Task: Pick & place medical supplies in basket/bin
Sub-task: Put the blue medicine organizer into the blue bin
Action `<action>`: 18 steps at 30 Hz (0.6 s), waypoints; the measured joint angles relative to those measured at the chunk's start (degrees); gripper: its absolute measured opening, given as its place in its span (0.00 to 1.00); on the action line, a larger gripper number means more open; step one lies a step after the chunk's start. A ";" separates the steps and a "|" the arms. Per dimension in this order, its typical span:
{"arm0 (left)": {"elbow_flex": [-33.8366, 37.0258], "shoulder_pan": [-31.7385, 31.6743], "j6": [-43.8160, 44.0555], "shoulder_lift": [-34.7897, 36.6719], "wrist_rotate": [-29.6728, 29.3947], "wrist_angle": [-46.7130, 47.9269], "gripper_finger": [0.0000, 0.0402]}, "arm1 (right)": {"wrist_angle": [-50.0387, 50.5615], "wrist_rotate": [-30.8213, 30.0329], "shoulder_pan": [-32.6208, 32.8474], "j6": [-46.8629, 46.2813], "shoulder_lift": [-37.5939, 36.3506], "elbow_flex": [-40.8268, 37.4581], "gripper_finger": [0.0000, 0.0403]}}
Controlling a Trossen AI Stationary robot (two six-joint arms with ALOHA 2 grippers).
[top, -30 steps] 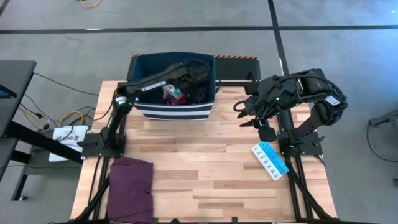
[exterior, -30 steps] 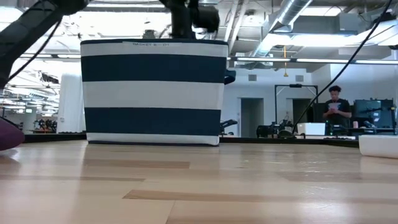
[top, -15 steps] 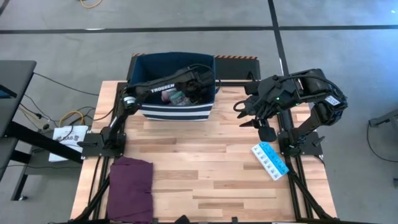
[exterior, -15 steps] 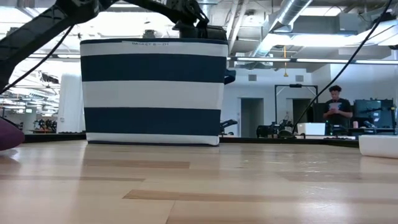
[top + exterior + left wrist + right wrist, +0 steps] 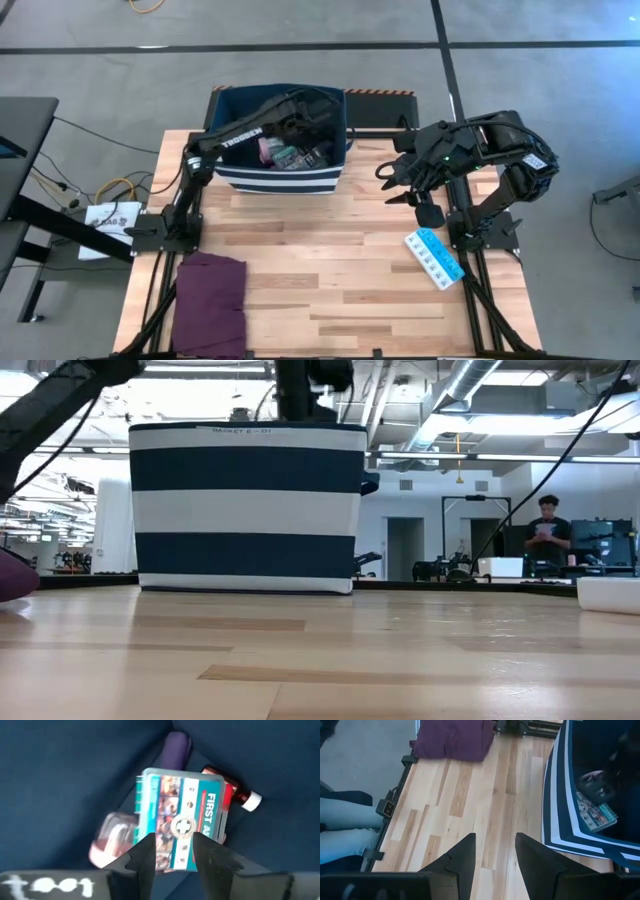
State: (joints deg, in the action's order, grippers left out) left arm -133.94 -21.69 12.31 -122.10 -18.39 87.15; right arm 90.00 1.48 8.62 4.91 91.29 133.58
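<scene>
My left gripper [image 5: 172,851] hangs inside the bin [image 5: 330,177], which stands at the table's [image 5: 330,270] far edge, left of the middle. Its fingers [image 5: 147,855] stand parted with nothing between them. Directly below them the first-aid packet [image 5: 182,817] lies on top of other items in the bin, clear of the pads, so I judge it delivered.

Around that packet in the left wrist view I can make out a pink round tub [image 5: 114,837] beside it, a purple roll [image 5: 176,747] touching its far end, and a small bottle [image 5: 240,795] with a white cap tucked partly under its edge. From above, the bin's contents show only as a cluster of pink and teal under my left arm [image 5: 240,135].

My right gripper [image 5: 492,852] waits over the table's far right part, near the right edge, jaws also apart and holding nothing. It looks across the bare boards toward the bin's striped wall.

What is left, as far as I can see: the blue-white pill strip [image 5: 435,257] sits on the table close to the right edge, between the right arm's base and the near side, well apart from the bin. The folded purple cloth [image 5: 210,300] at the near left corner is not one of the supplies. I see no other loose item on the table, so I reckon the job is nearly finished, with the strip as the one remaining pick, best suited to the right arm.

A person [image 5: 548,530] stands in the room beyond the table.
</scene>
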 joint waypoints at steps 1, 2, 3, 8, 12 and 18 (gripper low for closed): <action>-0.44 0.14 0.20 0.71 -0.79 0.83 0.30 | 0.02 -0.01 0.00 0.00 0.00 -0.01 0.33; -0.84 0.47 0.32 1.51 -1.86 1.49 0.30 | 0.02 -0.01 0.00 -0.08 0.00 0.02 0.33; -1.04 0.68 0.47 2.50 -2.47 1.72 0.30 | 0.02 -0.01 0.00 -0.58 0.00 -0.01 0.33; -0.95 2.94 0.74 7.89 -4.71 2.20 0.30 | 0.01 -0.10 -0.50 -6.52 0.00 -0.01 0.33; -0.93 5.72 0.74 11.75 -4.90 2.21 0.30 | 0.02 -0.20 -0.50 -12.85 0.00 0.00 0.33; -0.93 11.87 0.81 16.62 -5.98 2.16 0.30 | 0.02 0.15 0.92 -19.24 0.00 -0.01 0.32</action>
State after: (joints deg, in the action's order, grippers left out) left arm -134.87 -9.82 13.13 -105.48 -24.37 89.32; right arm 90.02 1.63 9.55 -14.33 91.29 133.58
